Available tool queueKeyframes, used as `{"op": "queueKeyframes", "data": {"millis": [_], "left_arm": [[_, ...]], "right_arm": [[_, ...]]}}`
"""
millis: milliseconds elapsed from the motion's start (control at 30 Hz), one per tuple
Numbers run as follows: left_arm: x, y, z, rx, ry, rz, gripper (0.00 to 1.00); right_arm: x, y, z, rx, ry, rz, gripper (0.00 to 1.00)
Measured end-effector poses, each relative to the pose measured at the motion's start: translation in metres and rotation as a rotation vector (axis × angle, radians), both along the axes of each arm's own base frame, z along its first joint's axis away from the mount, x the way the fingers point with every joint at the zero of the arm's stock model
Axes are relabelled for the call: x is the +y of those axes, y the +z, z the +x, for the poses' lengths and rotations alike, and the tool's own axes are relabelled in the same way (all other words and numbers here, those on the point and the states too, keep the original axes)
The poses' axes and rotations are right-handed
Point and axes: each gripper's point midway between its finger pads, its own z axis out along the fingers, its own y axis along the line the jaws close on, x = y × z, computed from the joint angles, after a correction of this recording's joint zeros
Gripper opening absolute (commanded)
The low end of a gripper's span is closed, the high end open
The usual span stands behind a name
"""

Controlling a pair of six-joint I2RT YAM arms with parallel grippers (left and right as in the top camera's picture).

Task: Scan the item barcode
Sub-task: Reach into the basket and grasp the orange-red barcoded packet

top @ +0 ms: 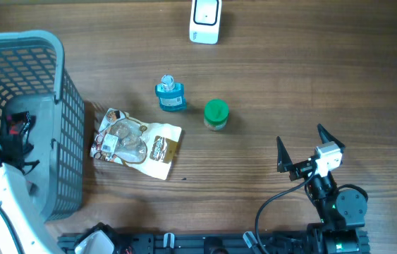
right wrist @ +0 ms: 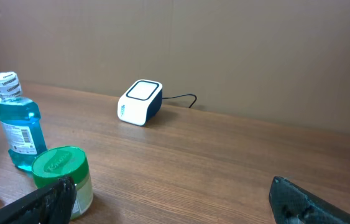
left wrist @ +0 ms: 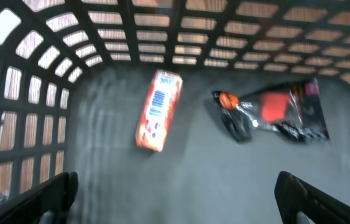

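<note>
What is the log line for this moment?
left end effector: open, in basket | right end effector: open, empty | scanner: no item

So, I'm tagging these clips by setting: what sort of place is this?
Probably a mock shop checkout on a wooden table: a white barcode scanner, a grey plastic basket holding packets, and a blue mouthwash bottle beside a green-lidded jar.
</note>
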Motion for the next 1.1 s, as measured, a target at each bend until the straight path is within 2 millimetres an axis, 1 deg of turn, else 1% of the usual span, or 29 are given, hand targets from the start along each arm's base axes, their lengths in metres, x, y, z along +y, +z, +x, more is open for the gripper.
{"op": "queueKeyframes", "data": {"millis": [67, 100, 133, 200, 233, 300, 433, 533, 567, 600, 633, 667, 700, 733, 767, 833, 900, 967, 1000, 1033, 1100], "left_arm": [[0.003, -0.015, -0.005, 0.018, 0.027, 0.02, 1.0], [0.001, -0.028, -0.013, 0.044, 0.052, 0.016, 1.0], [0.003, -0.037, -0.016, 0.051, 0.071, 0.027, 1.0], [0.005, -0.052, -0.017, 0.056, 0.088, 0.035, 1.0], [0.005, -0.062, -0.018, 0.071, 0.092, 0.028, 1.0], [0.008, -0.072, -0.017, 0.092, 0.1, 0.03, 1.0], [0.019, -0.083, -0.016, 0.135, 0.119, 0.055, 1.0], [0.023, -0.098, -0.013, 0.17, 0.123, 0.044, 1.0], [0.024, -0.104, -0.013, 0.187, 0.123, 0.037, 0.96], [0.024, -0.109, -0.013, 0.2, 0.123, 0.031, 0.84], [0.024, -0.115, -0.014, 0.218, 0.123, 0.022, 0.57], [0.024, -0.121, -0.015, 0.236, 0.124, 0.009, 0.52], [0.024, -0.121, -0.015, 0.232, 0.128, 0.011, 0.52], [0.024, -0.121, -0.014, 0.229, 0.129, 0.012, 0.45], [0.024, -0.121, -0.015, 0.232, 0.127, 0.011, 0.35], [0.024, -0.121, -0.015, 0.234, 0.124, 0.011, 0.31], [0.024, -0.121, -0.015, 0.231, 0.127, 0.011, 0.23], [0.024, -0.121, -0.015, 0.233, 0.126, 0.011, 0.2], [0.024, -0.121, -0.015, 0.232, 0.127, 0.011, 0.16], [0.024, -0.121, -0.015, 0.232, 0.128, 0.011, 0.06], [0.023, -0.121, -0.016, 0.238, 0.124, 0.008, 0.04]], "right_arm": [[0.0, 0.0, 0.0, 0.001, 0.0, 0.0, 1.0], [0.0, 0.0, 0.0, 0.0, 0.0, 0.0, 1.0], [0.0, 0.0, 0.0, 0.0, 0.0, 0.0, 1.0], [0.0, 0.0, 0.0, 0.001, 0.0, 0.0, 1.0], [0.0, 0.0, 0.0, 0.0, 0.0, 0.0, 1.0], [0.0, 0.0, 0.0, 0.001, 0.0, 0.0, 1.0], [0.0, 0.0, 0.0, 0.0, 0.0, 0.0, 1.0], [0.0, 0.0, 0.0, 0.0, 0.0, 0.0, 1.0], [0.0, 0.0, 0.0, 0.0, 0.0, 0.0, 1.0], [0.0, 0.0, 0.0, 0.0, 0.0, 0.0, 1.0], [0.0, 0.0, 0.0, 0.0, 0.0, 0.0, 1.0], [0.0, 0.0, 0.0, 0.0, 0.0, 0.0, 1.0], [0.0, 0.0, 0.0, 0.0, 0.0, 0.0, 1.0], [0.0, 0.0, 0.0, 0.0, 0.0, 0.0, 1.0], [0.0, 0.0, 0.0, 0.0, 0.0, 0.0, 1.0], [0.0, 0.0, 0.0, 0.0, 0.0, 0.0, 1.0], [0.0, 0.0, 0.0, 0.0, 0.0, 0.0, 1.0], [0.0, 0.0, 0.0, 0.0, 0.0, 0.0, 1.0], [0.0, 0.0, 0.0, 0.0, 0.0, 0.0, 1.0], [0.0, 0.0, 0.0, 0.0, 0.0, 0.0, 1.0], [0.0, 0.0, 0.0, 0.0, 0.0, 0.0, 1.0]]}}
